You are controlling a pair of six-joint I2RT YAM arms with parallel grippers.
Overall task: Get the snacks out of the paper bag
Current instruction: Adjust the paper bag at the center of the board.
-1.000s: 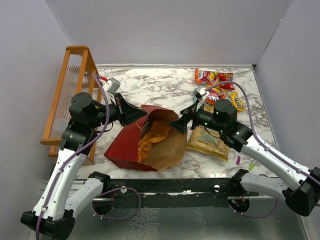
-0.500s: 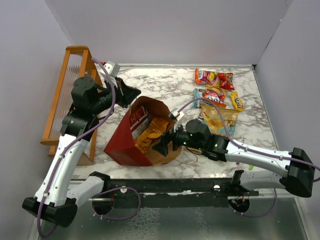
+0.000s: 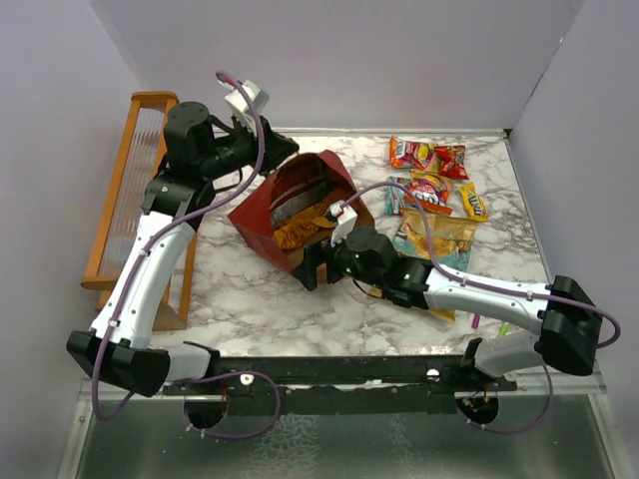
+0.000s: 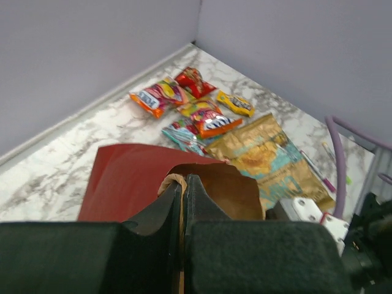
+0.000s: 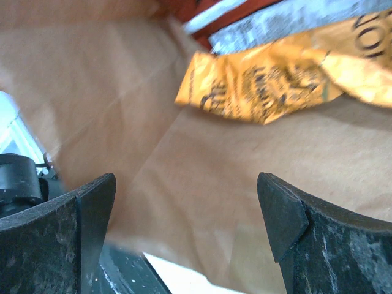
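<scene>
Marble tabletop (image 3: 250, 294) carries the paper bag (image 3: 275, 205) a little toward 10 o'clock of centre, tipped with its mouth facing 5 o'clock. You can see an orange packet (image 5: 263, 82) lying inside. Your left gripper (image 4: 182, 187) is pinched tight on the bag's twisted handle at 11 o'clock. Your right gripper (image 5: 187, 211) sits in the mouth, jaws spread wide, holding nothing. At 2 o'clock lie loose snacks (image 3: 429, 185), a gold chip bag (image 3: 444, 239) beside them; the wooden rack (image 3: 135, 190) stands at 9 o'clock.

The marble table (image 3: 250, 299) carried a cluster of snacks (image 3: 429, 185) at its far right, a bigger gold packet (image 3: 439, 239) just nearer, two pens (image 3: 475, 321) by the near edge, and the bag (image 3: 262, 212) mid-table.
</scene>
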